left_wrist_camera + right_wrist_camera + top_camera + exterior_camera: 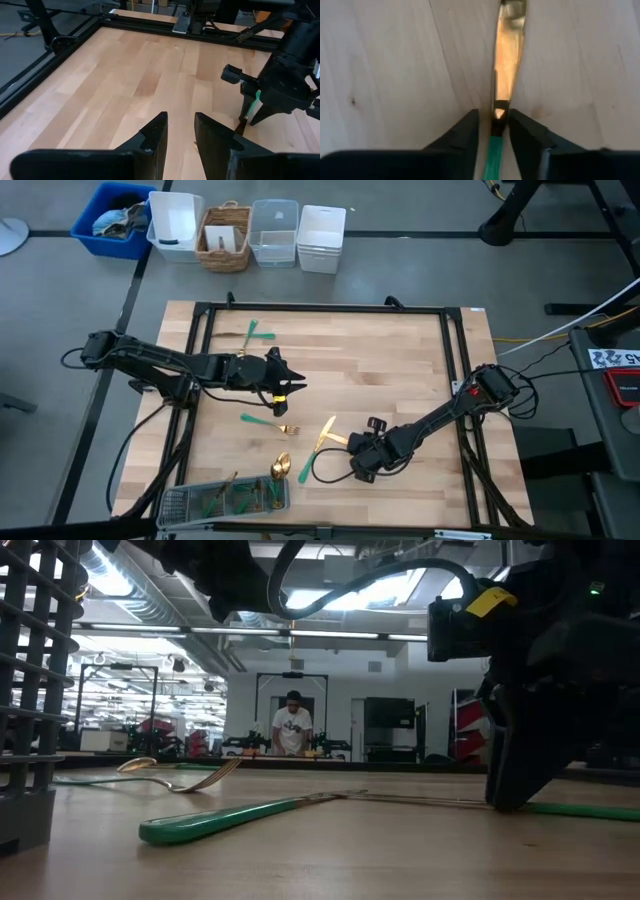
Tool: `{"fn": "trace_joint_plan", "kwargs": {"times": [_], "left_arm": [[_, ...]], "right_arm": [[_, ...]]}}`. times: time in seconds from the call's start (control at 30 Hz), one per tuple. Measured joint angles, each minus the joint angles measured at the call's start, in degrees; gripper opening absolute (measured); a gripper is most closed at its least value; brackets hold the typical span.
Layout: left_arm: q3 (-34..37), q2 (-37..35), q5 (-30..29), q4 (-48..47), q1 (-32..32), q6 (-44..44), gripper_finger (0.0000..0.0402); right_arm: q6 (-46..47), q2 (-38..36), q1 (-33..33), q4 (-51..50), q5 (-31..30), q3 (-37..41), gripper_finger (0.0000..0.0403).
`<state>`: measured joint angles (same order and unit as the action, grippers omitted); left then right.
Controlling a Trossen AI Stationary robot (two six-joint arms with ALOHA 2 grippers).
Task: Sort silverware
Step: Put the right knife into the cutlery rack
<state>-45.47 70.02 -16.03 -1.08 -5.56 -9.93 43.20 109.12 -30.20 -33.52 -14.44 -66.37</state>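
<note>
I see the table (pixel 390 370) filling the middle of the high view, with the tray (pixel 190 502) at its lower left edge, some silverware already lying in it. My left arm reaches in from the left; the left gripper (pixel 297 379) hovers left of centre, its fingers (pixel 155 137) parted with bare wood between them, holding nothing. My right arm comes from the right edge, and the right gripper (pixel 352 450) sits low, right of centre, down at the table. Its fingers (pixel 467 131) straddle a knife (pixel 507 50) where gold blade meets teal handle; a narrow gap shows on each side, so I cannot tell whether it grips. A fork (pixel 262 422) lies just below the left gripper, two spoons (pixel 281 465) stick out of the tray at its upper right, and two more pieces (pixel 255 333) lie near the upper left.
</note>
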Motion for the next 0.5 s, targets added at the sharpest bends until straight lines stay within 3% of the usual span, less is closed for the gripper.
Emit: {"fn": "trace_joint_plan", "kwargs": {"times": [0.2, 0.5], "left_arm": [[0.0, 0.0, 0.0, 0.0, -0.02, 1.27, 0.009], [0.0, 0.0, 0.0, 0.02, -0.02, 1.22, 0.009]], "right_arm": [[-0.22, 0.0, 0.0, -0.28, -0.63, 0.0, 0.0148], [-2.17, -0.04, 1.59, -0.96, -2.88, -0.02, 0.0134]]}}
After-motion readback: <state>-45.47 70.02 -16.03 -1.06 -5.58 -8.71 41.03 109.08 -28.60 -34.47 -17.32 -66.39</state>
